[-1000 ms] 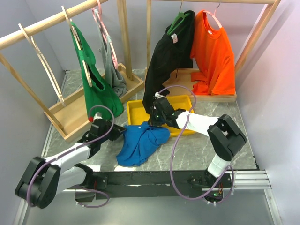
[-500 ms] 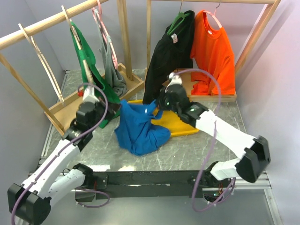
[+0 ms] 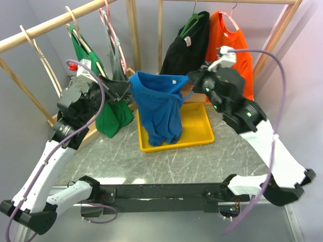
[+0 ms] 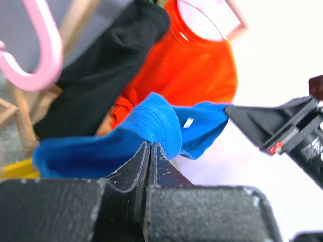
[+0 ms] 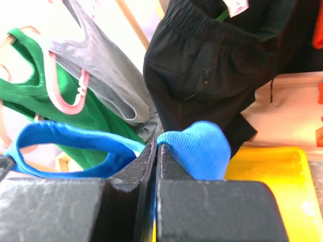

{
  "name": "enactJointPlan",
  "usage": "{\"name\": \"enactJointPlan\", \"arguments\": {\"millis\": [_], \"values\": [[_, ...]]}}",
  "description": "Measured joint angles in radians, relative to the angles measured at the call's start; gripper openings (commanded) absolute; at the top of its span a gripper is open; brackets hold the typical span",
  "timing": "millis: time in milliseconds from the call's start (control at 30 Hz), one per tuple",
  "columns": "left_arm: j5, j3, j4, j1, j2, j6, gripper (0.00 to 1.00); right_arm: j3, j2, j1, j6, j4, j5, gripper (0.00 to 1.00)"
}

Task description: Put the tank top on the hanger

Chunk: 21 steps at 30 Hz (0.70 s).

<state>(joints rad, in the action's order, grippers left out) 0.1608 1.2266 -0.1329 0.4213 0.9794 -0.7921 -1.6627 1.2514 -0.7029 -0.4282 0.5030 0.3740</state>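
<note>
1. Top view: the tank top [image 3: 159, 108] hangs in the air, stretched by its upper edge between the left pincer [image 3: 126, 88] and the right pincer [image 3: 192, 80]; its hem dangles over the yellow tray [image 3: 202, 137] on the surface [image 3: 151, 161], seemingly just clear of it.
2. Left wrist view: the left pincer [image 4: 150, 151] is clamped tight on a blue strap fold; the orange shirt [image 4: 192, 70] and black garment [image 4: 101, 75] hang behind.
3. Right wrist view: the right pincer [image 5: 156, 151] is closed fully on a ribbed blue fold; the grey top [image 5: 106, 85] and green top [image 5: 30, 96] hang beyond.
</note>
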Motion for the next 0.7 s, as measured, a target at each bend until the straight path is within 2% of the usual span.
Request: {"name": "enactJointPlan", "arguments": {"millis": [167, 300, 367, 400, 433, 467, 500, 567, 700], "values": [[0.077, -0.093, -0.017, 0.011, -0.068, 0.015, 0.01, 0.116, -0.121, -0.002, -0.013, 0.016, -0.025, 0.00], [0.134, -0.241, -0.059, 0.019, -0.140, 0.024, 0.01, 0.385, -0.208, -0.036, -0.072, -0.009, -0.084, 0.00], [0.155, -0.345, -0.078, 0.025, -0.188, 0.025, 0.01, 0.521, -0.214, -0.065, -0.109, -0.028, -0.121, 0.09], [0.160, -0.402, -0.085, 0.028, -0.216, 0.024, 0.01, 0.580, -0.205, -0.080, -0.129, -0.033, -0.140, 0.24], [0.163, -0.443, -0.098, 0.029, -0.233, 0.021, 0.01, 0.630, -0.175, -0.091, -0.144, -0.042, -0.162, 0.34], [0.168, -0.492, -0.105, 0.032, -0.250, 0.020, 0.01, 0.675, -0.139, -0.101, -0.159, -0.054, -0.183, 0.48], [0.173, -0.536, -0.108, 0.034, -0.260, 0.016, 0.01, 0.711, -0.103, -0.107, -0.172, -0.061, -0.204, 0.54], [0.175, -0.597, -0.119, 0.038, -0.261, 0.009, 0.01, 0.756, -0.047, -0.111, -0.189, -0.068, -0.232, 0.63], [0.151, -0.633, -0.149, 0.045, -0.236, 0.002, 0.01, 0.793, -0.042, -0.110, -0.196, -0.093, -0.238, 0.65]]}}
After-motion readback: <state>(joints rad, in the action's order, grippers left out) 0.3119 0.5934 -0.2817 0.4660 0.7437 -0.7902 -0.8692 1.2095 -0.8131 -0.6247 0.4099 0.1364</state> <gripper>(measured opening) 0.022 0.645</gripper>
